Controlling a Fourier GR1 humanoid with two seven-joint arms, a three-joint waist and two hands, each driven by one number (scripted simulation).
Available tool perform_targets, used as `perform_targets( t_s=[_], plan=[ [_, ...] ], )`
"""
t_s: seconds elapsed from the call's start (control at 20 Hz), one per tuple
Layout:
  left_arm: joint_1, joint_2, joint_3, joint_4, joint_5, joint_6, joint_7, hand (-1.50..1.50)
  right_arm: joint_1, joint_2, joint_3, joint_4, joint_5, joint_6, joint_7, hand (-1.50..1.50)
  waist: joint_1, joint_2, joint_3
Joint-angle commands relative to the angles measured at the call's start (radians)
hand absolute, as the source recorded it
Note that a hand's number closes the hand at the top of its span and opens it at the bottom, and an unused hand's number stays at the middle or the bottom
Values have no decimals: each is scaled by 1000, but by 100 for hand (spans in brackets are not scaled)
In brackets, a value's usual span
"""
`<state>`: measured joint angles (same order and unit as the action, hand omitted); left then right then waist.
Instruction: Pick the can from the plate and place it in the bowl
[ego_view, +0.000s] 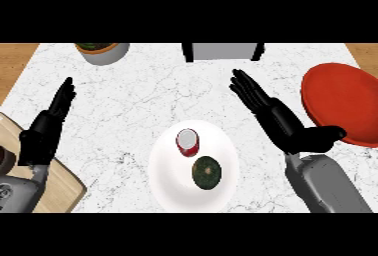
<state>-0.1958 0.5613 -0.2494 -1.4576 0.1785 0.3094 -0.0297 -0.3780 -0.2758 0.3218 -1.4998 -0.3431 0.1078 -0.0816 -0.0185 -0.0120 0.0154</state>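
White marble counter (140, 110) fills the view, veined in grey. On it, towards six o'clock, sits a white plate (166, 175), and on that plate stands the red can (187, 142), upright, silver top showing. Just at its five o'clock, also on the plate and a little apart from it, lies a dark green avocado (207, 172). The red bowl (343, 102) rests at three o'clock, well apart from the plate.

Between plate and bowl hovers the right hand (291, 132), fingers straight and released, pointing towards eleven o'clock, holding nothing. The left hand (44, 132) rests at nine o'clock, fingers up and relaxed, above a wooden board (63, 187). A grey pot (103, 54) with greenery stands at eleven o'clock, and a grey box (221, 51) at twelve.
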Motion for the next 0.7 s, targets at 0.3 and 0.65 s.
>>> perform_targets(
  t_s=[0.3, 0.65],
  plan=[
    [6, -139, -38, -20, 56, 5, 31, 0, -60, -112, 206, 125, 545, -337, 247, 150, -12, -28, -63],
    [29, -206, -54, -44, 87, 7, 25, 0, 181, 271, 263, 6, 663, -1055, 65, -150, 1, 0, -16]
  ],
)
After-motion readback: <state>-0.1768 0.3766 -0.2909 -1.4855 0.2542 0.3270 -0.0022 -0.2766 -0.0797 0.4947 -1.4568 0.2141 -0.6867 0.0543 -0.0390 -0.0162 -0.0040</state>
